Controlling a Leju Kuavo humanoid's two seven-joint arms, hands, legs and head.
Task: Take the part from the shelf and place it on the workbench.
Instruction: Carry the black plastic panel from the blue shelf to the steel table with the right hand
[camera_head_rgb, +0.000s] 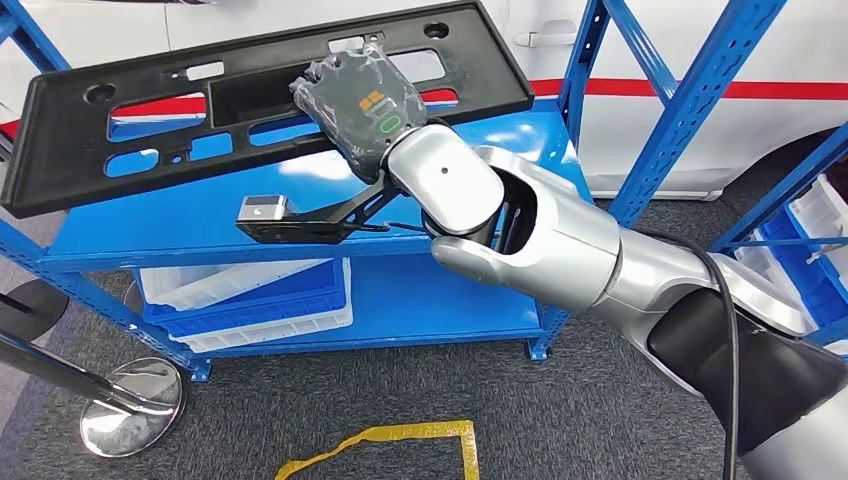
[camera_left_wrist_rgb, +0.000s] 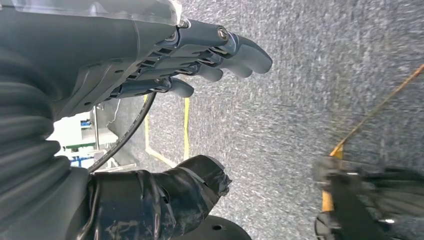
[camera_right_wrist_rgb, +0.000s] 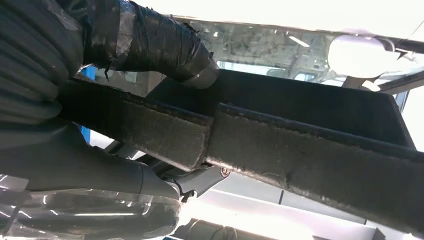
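Observation:
The part (camera_head_rgb: 255, 100) is a long black plastic panel with cut-outs, lying tilted over the top of the blue shelf (camera_head_rgb: 180, 225). My right hand (camera_head_rgb: 362, 105) grips its near edge right of the middle. In the right wrist view the thumb (camera_right_wrist_rgb: 150, 45) presses one face of the part (camera_right_wrist_rgb: 310, 165) and the fingers (camera_right_wrist_rgb: 100, 170) wrap the other. My left hand (camera_left_wrist_rgb: 150, 65) hangs over the grey carpet, fingers and thumb apart, holding nothing.
White and blue bins (camera_head_rgb: 250, 295) sit on the lower shelf. Blue uprights (camera_head_rgb: 690, 110) rise right of my arm, with another bin rack (camera_head_rgb: 810, 230) beyond. A round metal stand base (camera_head_rgb: 130, 405) and yellow floor tape (camera_head_rgb: 400, 440) lie in front. A white vehicle (camera_head_rgb: 700, 60) stands behind.

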